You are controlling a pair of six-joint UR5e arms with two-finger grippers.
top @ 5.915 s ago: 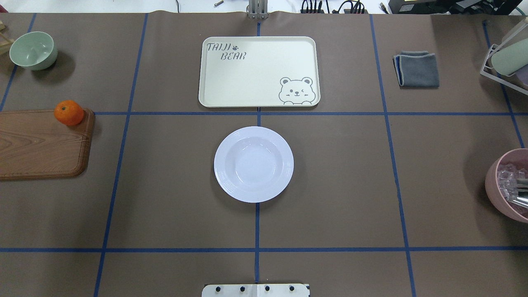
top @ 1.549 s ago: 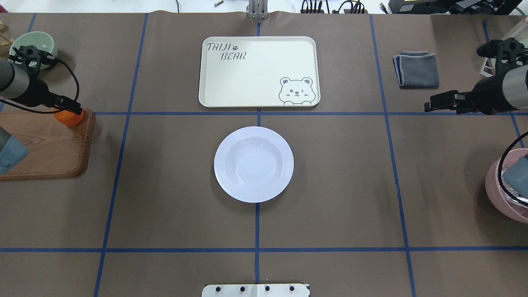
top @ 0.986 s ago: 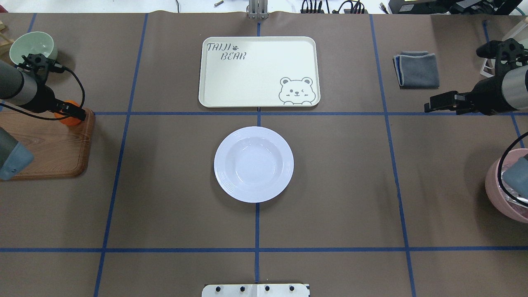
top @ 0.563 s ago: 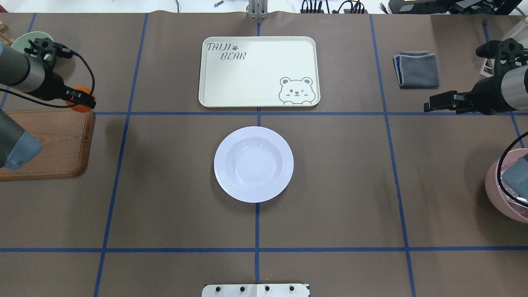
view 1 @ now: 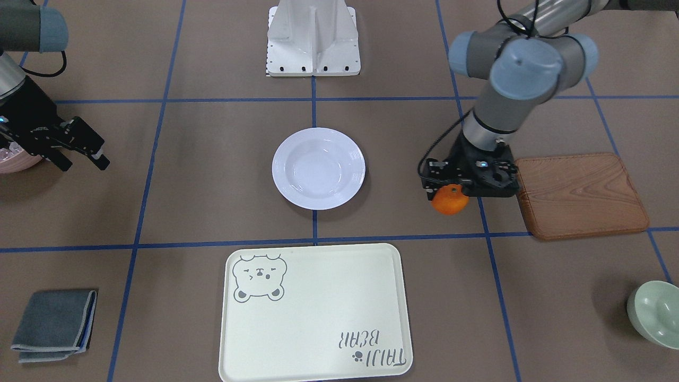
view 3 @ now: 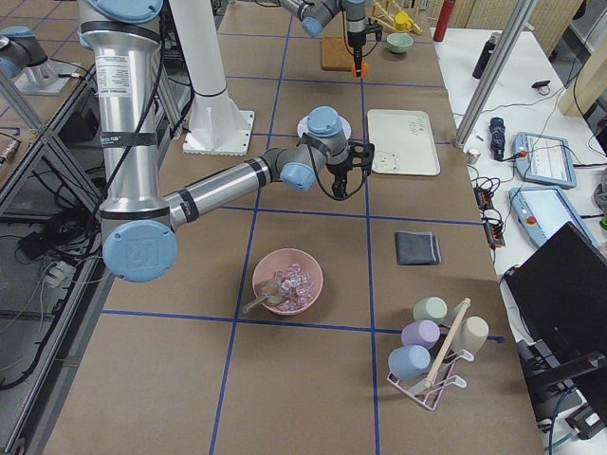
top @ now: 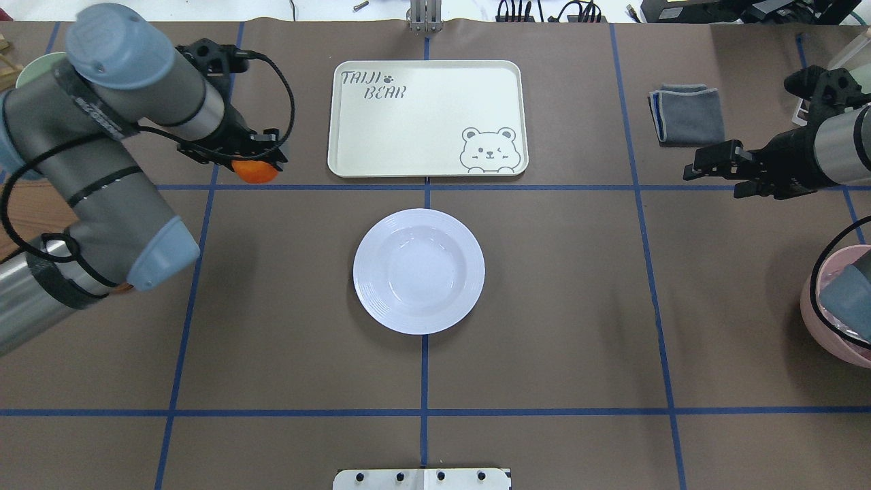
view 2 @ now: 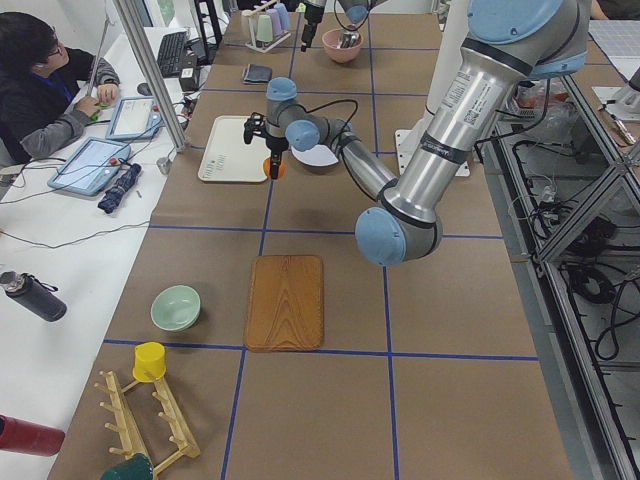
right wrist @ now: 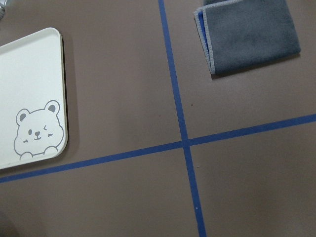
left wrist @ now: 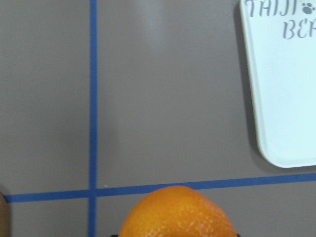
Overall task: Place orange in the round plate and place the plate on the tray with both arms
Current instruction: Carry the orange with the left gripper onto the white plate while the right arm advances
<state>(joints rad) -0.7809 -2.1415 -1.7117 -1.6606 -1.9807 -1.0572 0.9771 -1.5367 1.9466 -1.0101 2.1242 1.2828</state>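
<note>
My left gripper (top: 257, 163) is shut on the orange (top: 253, 173) and holds it above the table, left of the tray (top: 427, 119) and up-left of the round plate (top: 418, 271). In the front-facing view the orange (view 1: 450, 200) hangs under the left gripper (view 1: 451, 190), between the empty white plate (view 1: 318, 168) and the wooden board. The left wrist view shows the orange (left wrist: 177, 213) at the bottom edge and a corner of the tray (left wrist: 284, 98). My right gripper (view 1: 85, 164) stands open and empty far to the plate's other side (top: 708, 178).
A brown wooden board (view 1: 581, 193) and a pale green bowl (view 1: 658, 313) lie on the left arm's side. A pink bowl (top: 833, 306), a folded grey cloth (top: 687, 113) and a cup rack (view 3: 436, 351) are on the right arm's side. The robot base (view 1: 313, 37) stands behind the plate.
The left gripper closed on the orange at the board's corner, lifted it and carried it right toward the tray and plate. The right gripper moved far inward.
</note>
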